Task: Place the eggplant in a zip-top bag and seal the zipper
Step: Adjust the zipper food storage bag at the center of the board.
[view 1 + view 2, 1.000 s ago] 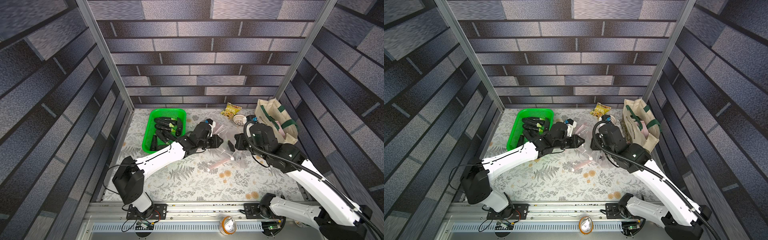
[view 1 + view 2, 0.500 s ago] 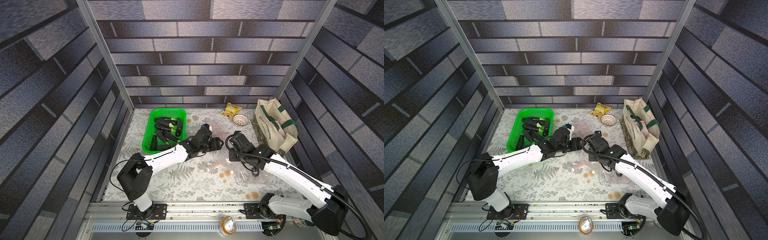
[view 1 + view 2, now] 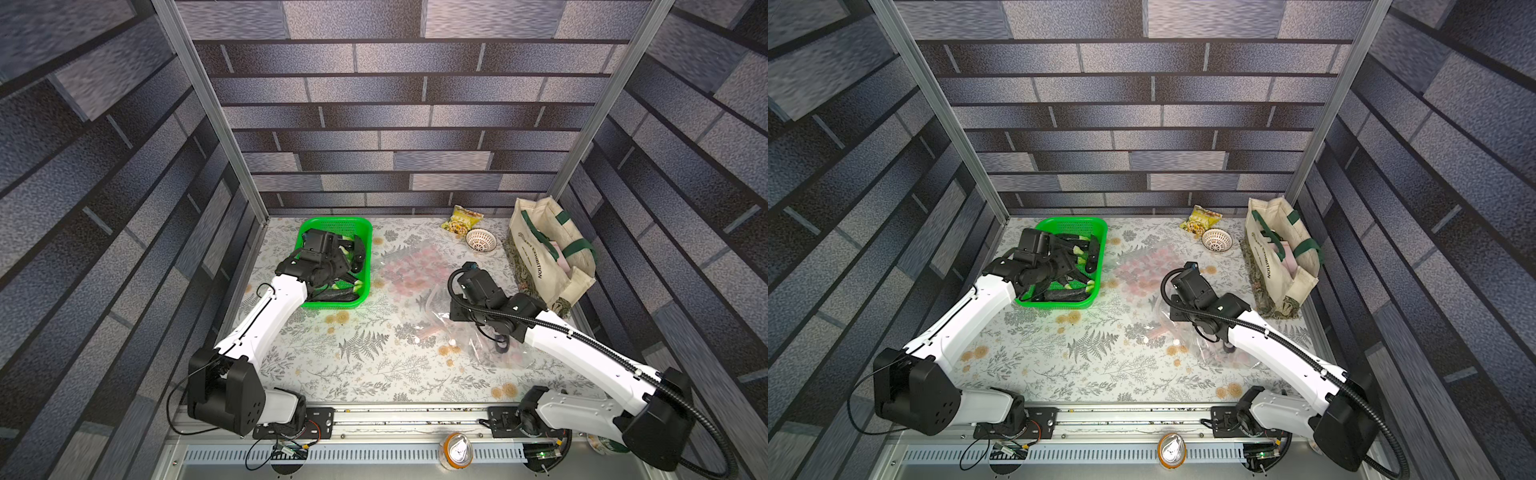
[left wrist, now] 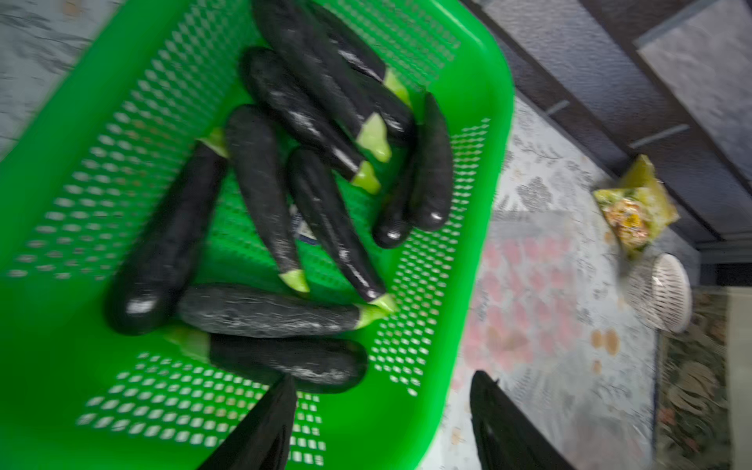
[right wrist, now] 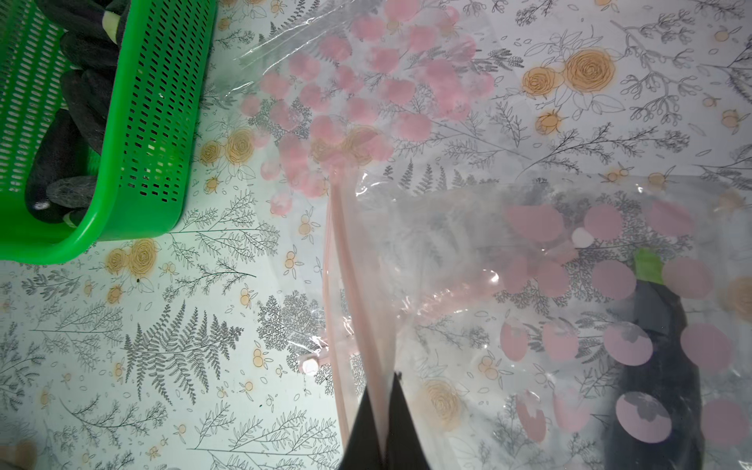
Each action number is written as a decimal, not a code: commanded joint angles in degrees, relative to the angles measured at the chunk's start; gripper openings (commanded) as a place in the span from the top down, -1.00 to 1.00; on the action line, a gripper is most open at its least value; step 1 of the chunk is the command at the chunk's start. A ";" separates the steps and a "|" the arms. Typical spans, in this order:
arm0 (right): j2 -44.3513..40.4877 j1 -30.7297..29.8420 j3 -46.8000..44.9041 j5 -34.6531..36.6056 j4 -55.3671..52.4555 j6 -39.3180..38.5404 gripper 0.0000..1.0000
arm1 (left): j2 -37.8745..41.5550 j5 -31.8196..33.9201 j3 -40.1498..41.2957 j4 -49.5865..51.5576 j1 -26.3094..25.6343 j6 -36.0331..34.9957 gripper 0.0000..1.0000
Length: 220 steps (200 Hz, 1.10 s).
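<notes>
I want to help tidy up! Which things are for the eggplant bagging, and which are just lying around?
For the job: eggplant, zip-top bag, right tool, left tool, green basket.
Just lying about: snack packet, white bowl, tote bag, spare dotted bag, can.

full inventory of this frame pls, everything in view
basket: 1, green, far left of table
loose eggplants: about ten, dark purple, in basket
held zip-top bag: 1, clear with pink dots, near right
bagged eggplant: 1, dark, inside held bag
spare zip-top bag: 1, clear with pink dots, flat, centre
snack packet: 1, yellow, back wall
small bowl: 1, white, beside packet
tote: 1, cream and green, far right
can: 1, orange-silver, front frame
left claw: open, above basket
right claw: shut on held bag's zipper strip
</notes>
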<state>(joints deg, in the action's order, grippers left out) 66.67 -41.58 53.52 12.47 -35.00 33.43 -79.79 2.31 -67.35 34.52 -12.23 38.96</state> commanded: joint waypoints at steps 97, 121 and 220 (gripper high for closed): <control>-3.05 0.36 -2.59 -0.56 1.97 1.16 1.00 | -30.10 4.78 -18.94 7.35 9.60 -11.53 -0.10; -2.92 0.38 -2.96 -0.34 2.17 1.27 1.00 | -35.45 4.67 -24.18 8.26 9.90 -12.39 -0.06; -2.18 0.37 -2.50 -0.20 2.52 0.93 1.00 | -45.86 4.14 -31.20 9.94 10.52 -12.25 0.04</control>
<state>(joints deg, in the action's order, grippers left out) 64.36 -41.58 51.35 11.92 -33.10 34.04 -125.12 6.57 -98.48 42.96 -2.28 27.24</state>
